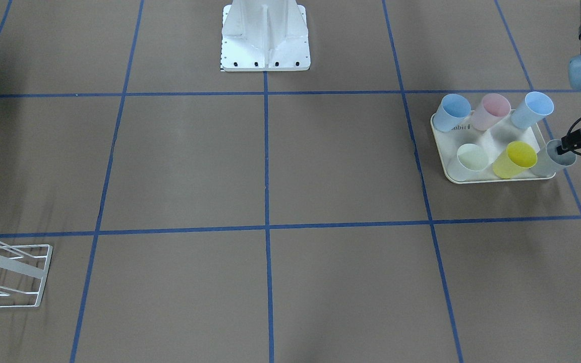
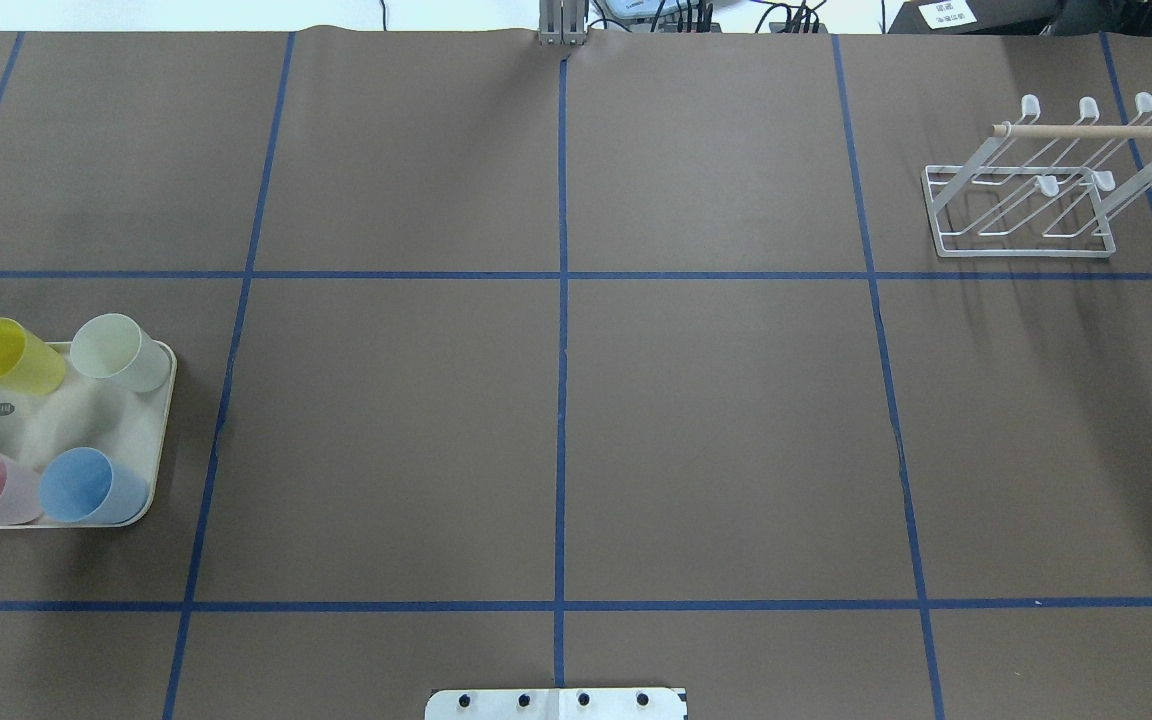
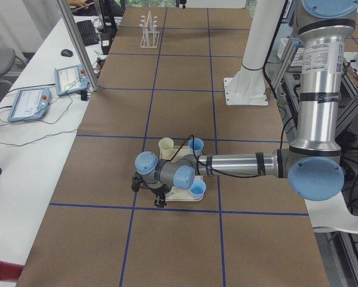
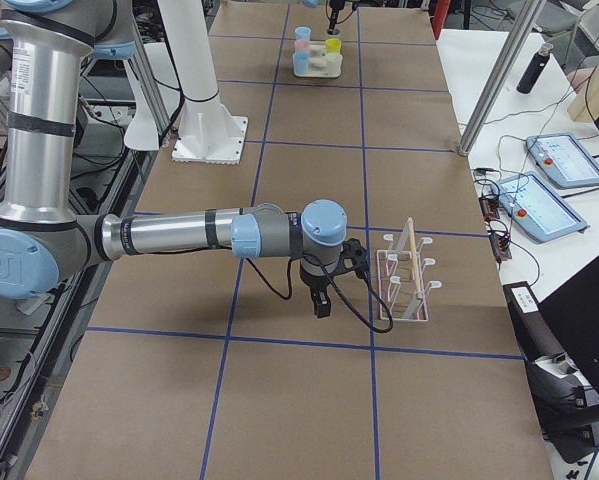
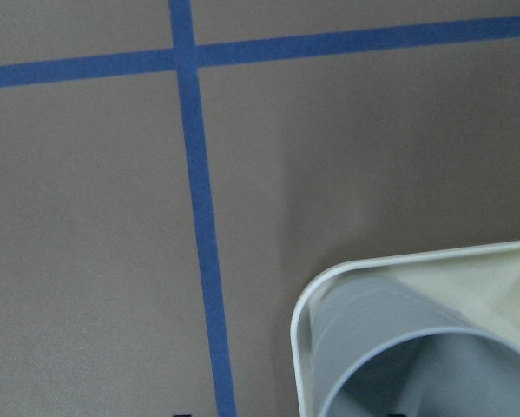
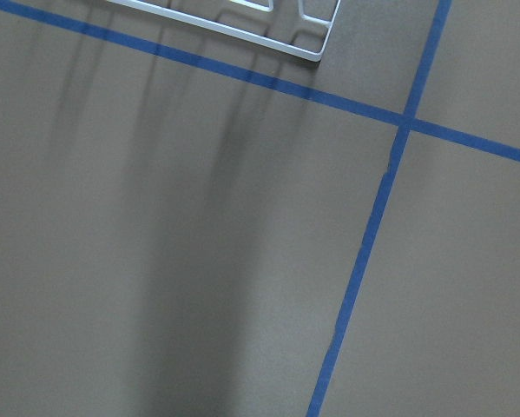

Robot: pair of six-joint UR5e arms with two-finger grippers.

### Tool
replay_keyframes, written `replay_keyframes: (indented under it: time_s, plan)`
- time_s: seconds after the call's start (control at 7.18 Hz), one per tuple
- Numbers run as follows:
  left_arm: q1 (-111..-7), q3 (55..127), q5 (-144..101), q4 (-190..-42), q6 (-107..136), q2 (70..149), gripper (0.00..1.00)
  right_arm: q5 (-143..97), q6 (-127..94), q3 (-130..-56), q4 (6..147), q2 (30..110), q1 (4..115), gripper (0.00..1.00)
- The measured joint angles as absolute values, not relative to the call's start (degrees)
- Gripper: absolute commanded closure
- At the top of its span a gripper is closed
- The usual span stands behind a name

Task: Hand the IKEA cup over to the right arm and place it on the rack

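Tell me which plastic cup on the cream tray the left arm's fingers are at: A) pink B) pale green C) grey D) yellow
C: the left arm's fingers sit at the rim of the grey plastic cup at the cream tray corner.

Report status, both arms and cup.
Left gripper at rim of grey cup, grip unclear. Right gripper near the rack, state unclear. Cup on corner of the tray, yellow cup close beside it.

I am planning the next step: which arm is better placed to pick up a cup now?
Left. The left gripper is at the grey cup on the tray; the right gripper hangs beside the rack, far from the tray.
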State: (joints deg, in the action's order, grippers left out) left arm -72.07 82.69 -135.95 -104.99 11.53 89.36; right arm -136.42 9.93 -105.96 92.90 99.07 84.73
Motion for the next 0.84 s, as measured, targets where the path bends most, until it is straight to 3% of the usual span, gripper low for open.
replay_keyframes:
  time_s: [0.42,0.84]
  plan:
    - [-74.95,81.34,-144.35,-103.4,12.4,90.02,1.0,-136.94,9.99,-105.63,92.75,99.04,84.66,0.0]
    - [-83.48,87.74,-146.95,-98.93,12.28,90.22,1.0,-137.09,9.93,-105.81,92.57,98.78,84.64,0.0]
